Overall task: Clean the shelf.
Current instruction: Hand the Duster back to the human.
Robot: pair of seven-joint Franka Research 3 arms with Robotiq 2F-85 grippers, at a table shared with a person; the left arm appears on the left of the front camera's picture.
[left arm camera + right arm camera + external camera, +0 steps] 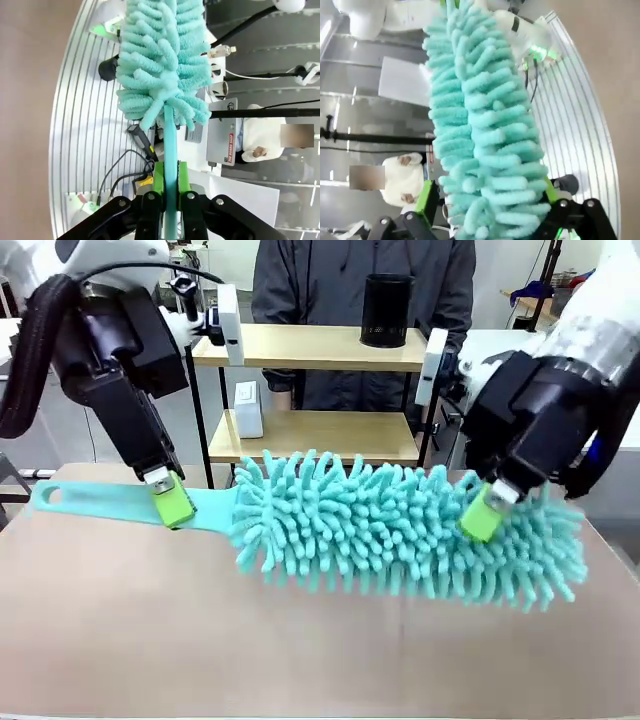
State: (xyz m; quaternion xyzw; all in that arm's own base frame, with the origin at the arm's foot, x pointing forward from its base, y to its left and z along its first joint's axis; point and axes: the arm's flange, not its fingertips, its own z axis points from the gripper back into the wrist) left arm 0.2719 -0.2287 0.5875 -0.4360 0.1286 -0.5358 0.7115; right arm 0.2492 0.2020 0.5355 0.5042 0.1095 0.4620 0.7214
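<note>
Both my grippers hold one teal duster (400,525) above the table (150,640). My left gripper (172,502) is clamped on its flat handle (170,150); my right gripper (483,512) squeezes the fluffy head near its far end. The shelf (310,430) stands behind the duster, before a person (360,280), carrying a black cup (386,310).
</note>
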